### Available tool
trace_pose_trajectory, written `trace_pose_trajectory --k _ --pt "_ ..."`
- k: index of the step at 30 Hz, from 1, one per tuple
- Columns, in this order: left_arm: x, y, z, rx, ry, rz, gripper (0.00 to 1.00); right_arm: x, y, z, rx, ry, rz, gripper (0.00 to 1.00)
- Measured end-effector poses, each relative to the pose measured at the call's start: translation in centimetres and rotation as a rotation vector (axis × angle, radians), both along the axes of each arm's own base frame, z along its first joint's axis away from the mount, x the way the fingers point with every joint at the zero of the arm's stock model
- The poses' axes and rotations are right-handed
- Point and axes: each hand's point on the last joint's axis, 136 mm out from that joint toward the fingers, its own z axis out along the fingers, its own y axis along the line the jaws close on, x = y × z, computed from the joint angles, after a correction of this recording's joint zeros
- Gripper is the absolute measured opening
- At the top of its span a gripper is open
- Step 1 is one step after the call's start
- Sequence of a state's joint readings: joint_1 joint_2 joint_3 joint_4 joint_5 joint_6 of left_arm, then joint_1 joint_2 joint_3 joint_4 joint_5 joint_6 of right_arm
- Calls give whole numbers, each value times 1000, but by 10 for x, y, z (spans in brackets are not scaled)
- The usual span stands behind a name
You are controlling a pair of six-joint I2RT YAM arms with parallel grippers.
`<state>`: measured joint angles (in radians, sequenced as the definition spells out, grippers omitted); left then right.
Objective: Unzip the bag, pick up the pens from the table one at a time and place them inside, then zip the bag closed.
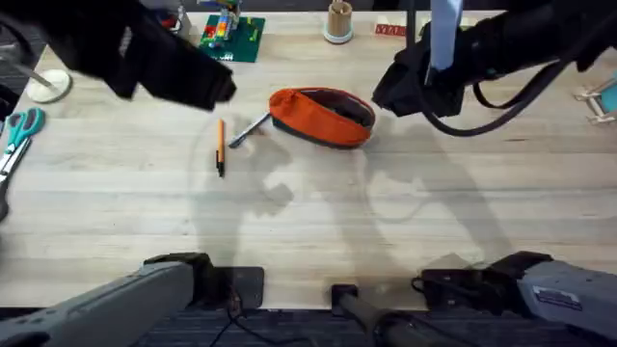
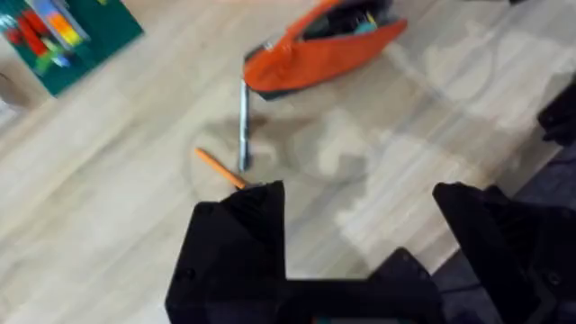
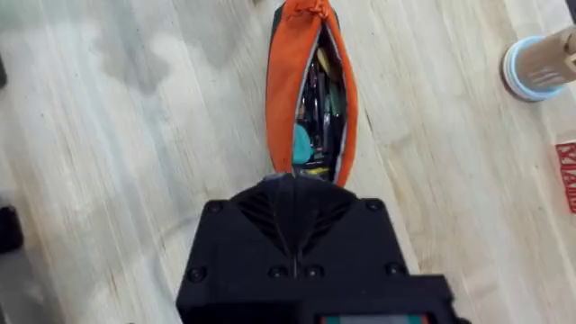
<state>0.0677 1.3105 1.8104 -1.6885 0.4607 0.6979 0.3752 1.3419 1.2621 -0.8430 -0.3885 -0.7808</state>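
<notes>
An oblong soft fabric pouch, bright orange with a dark navy bottom strip [image 1: 321, 118], is seen lying on the large pale light-wood tabletop [image 1: 308, 212], a little right of centre and toward the far side. Its zipper is open along the length, and dark pens and a teal item are visible inside against the grey lining in the right wrist view [image 3: 311, 99].

Two thin pens are lying on the table just left of the pouch. The silvery grey pen [image 1: 250, 129] is placed at a slant, its far end just beside the pouch's left end; whether it touches the fabric cannot be told. The orange pen with a black end [image 1: 221, 146] is laid nearly straight from far to near, a little left of the grey one, the two apart in the overhead view.

The left gripper [image 2: 360, 216] is held above the table over the pens, its black fingers [image 2: 236, 243] spread wide apart with nothing between them. The right gripper [image 3: 292, 193] is held above the right end of the pouch, its fingers pressed together and gripping nothing.

A pair of blue-handled scissors [image 1: 17, 135] is seen at the far left edge, well apart from the pens.
</notes>
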Motion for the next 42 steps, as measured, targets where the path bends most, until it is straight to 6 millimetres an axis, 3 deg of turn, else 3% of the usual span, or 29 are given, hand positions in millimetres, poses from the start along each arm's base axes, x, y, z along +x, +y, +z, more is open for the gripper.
trace_pose_trajectory --k 10,17,28,42 --pt "-2 2 -53 4 100 7 997 8 3 -24 -26 65 0 30" --pt "-8 1 -79 3 108 9 997 15 6 -39 -39 97 0 30" --pt "-8 1 -101 -4 125 28 995 22 9 -67 -66 167 0 30" --pt "-8 1 -102 -10 132 42 996 50 20 -99 -63 160 0 35"
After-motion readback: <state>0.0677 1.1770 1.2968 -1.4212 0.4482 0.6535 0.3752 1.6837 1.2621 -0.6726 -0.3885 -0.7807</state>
